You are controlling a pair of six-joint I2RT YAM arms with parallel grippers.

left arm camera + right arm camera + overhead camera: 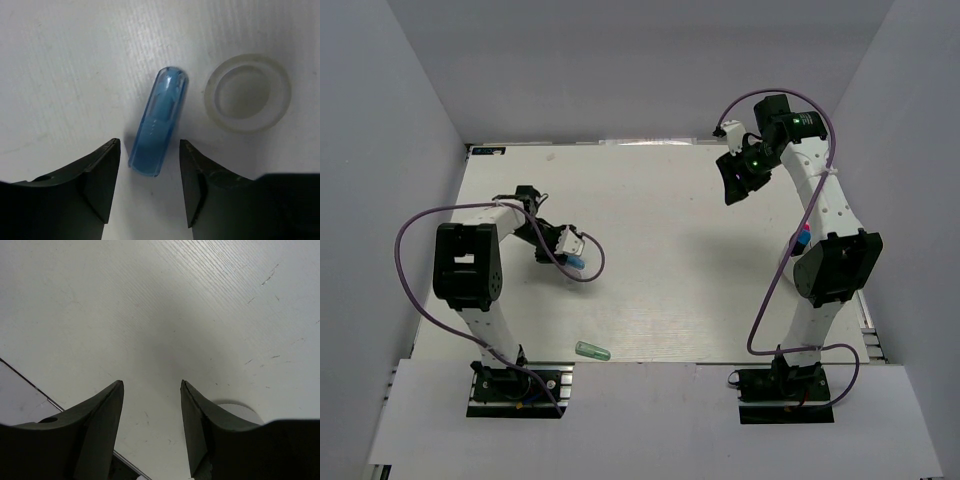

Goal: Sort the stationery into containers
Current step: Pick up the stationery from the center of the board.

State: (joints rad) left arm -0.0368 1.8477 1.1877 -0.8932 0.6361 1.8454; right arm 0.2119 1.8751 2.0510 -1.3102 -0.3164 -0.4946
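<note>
Blue, see-through plastic: one blue marker [159,120] lies on the tabletop [60,60]. Its near end sits between the left gripper's [150,144] parted fingers, and neither finger touches it. One white ring [247,92] lies just beside it, and one green marker [592,350] lies near the front edge. The right gripper [151,384] hangs with its fingers spread, holding nothing. Only a sliver of the white cup [237,412] shows behind one finger. A pink-and-blue bit [803,238] by the right arm is too small to identify.

Blue marker [159,127]; translucent white ring [247,92]; green marker [592,350]; white table [670,220].
</note>
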